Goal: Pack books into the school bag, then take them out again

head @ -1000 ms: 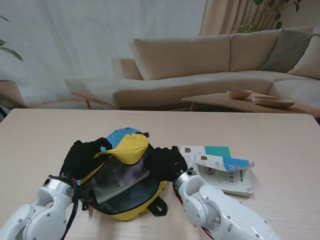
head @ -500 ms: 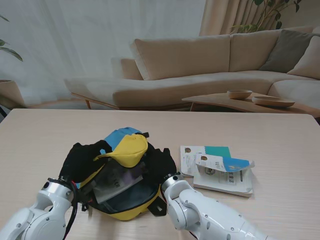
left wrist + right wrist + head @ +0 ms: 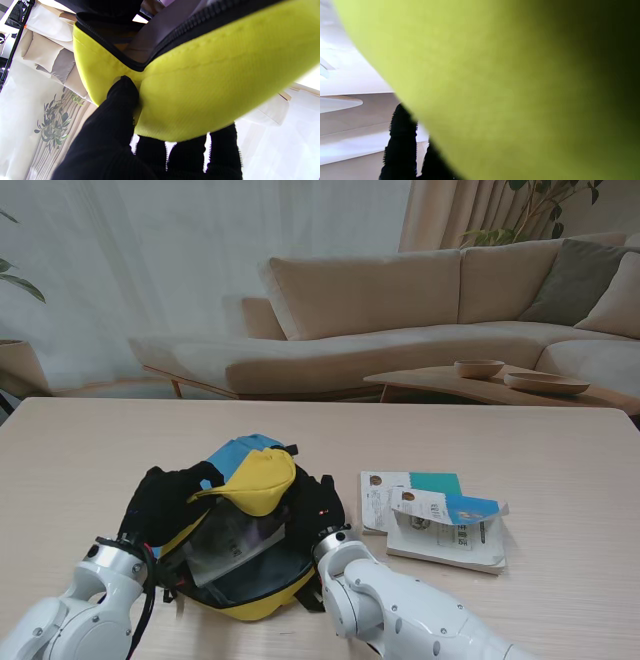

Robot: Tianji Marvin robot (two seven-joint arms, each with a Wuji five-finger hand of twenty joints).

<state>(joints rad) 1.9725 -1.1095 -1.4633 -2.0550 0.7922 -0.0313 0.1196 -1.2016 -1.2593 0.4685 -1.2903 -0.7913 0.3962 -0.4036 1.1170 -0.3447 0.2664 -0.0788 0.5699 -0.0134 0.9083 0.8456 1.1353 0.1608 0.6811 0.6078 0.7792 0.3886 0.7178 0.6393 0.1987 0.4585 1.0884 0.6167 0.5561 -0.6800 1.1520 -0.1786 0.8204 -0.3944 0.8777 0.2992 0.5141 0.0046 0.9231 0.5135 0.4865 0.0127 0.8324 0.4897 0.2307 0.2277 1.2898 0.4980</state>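
Bag sits between hands; left hand pinches its flap; right hand's grip unclear.

Both arms have glossy white rounded plastic shells. Left forearm ends in a silver metal wrist ring w/ dark band; thin black cable loops along its right edge, and a bit of red shows at the wrist. Right forearm is a fat white segmented shell, w/ small dark screw holes and a silver collar at the wrist. Left hand and right hand both wear black knit fabric gloves; a tiny red dot shows on the right glove. Left wrist view: ribbed knit texture on black thumb and fingers. Right wrist view: two fuzzy-edged black knit fingers, rest hidden.
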